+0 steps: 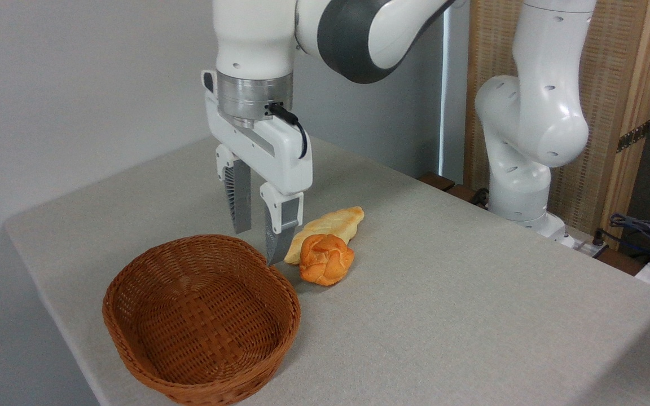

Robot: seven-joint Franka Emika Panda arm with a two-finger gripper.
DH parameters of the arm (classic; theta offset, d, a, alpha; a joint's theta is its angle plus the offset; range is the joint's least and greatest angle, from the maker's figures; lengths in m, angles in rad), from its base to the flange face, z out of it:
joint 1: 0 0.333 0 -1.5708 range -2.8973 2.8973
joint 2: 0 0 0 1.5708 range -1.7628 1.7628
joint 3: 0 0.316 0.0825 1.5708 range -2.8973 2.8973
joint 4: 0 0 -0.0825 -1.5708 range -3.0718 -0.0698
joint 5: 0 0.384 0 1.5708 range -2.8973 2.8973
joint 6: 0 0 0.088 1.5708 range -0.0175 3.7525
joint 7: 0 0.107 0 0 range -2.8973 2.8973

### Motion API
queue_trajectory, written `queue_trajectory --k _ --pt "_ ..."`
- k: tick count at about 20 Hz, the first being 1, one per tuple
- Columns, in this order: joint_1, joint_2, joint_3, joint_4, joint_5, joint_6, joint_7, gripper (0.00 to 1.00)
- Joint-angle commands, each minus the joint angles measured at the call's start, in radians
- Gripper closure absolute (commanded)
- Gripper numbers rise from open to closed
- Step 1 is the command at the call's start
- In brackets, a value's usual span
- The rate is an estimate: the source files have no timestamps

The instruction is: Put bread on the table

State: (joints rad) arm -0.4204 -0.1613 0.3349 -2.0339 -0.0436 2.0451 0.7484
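Note:
The bread point(326, 258), a small orange knotted roll, lies on the grey-beige table point(471, 293) just right of the basket. It touches the near end of a longer pale yellow braided loaf point(330, 224). My gripper point(257, 247) hangs over the far rim of the basket, left of the bread and apart from it. Its two grey fingers point(238, 203) point down and stand open with nothing between them.
A brown wicker basket point(201, 316) sits at the front left of the table with nothing inside. The arm's white base point(528, 141) stands behind the table's far right edge, with cables point(641, 231) beside it.

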Motion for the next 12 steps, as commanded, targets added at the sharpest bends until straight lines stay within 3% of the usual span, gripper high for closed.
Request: queue_trajectory --k 1,12 --pt "-0.001 0.023 0.026 0.044 0.008 -0.003 -0.052 0.0" --pt "-0.003 0.042 0.018 0.05 0.007 0.0 -0.081 0.0"
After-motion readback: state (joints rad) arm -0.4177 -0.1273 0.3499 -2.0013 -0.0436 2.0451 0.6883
